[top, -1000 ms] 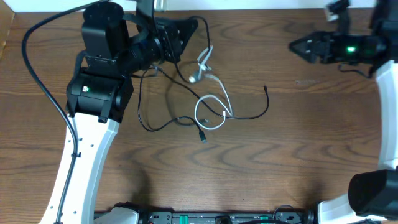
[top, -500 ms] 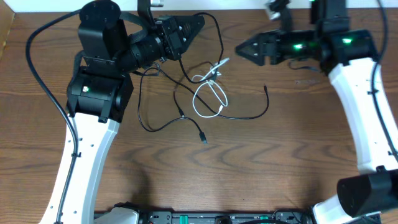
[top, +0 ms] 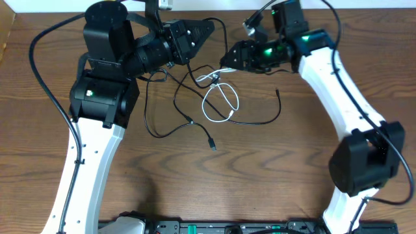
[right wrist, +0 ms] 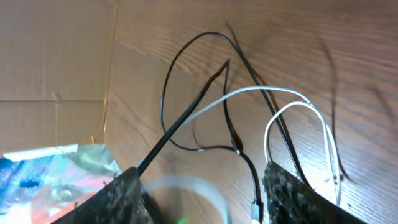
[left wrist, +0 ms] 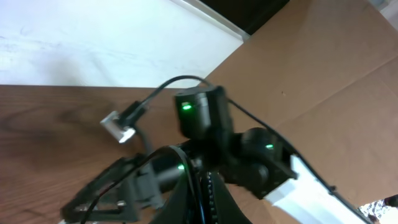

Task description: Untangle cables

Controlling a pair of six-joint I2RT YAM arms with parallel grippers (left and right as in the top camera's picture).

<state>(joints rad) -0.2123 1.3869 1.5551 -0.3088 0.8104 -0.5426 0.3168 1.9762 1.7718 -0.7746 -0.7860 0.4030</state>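
Thin black cables and one white cable lie tangled on the wooden table, the white one in a loop. My left gripper is at the back of the tangle, shut on a black cable that arcs away from its tip. In the left wrist view its fingers are pressed together. My right gripper is open just right of the tangle's top, at the white cable's end. In the right wrist view this gripper stands wide, with the white cable and a black cable running in between its fingers.
One black cable's loose end points to the right and a small plug lies nearer the front. Cardboard borders the table's left side, with a shiny coloured sheet beside it. The left arm's thick black cable hangs at the left.
My right arm has swung in from the far right to the top of the tangle. The white cable's end has shifted right. My left gripper has stayed shut and barely moved.
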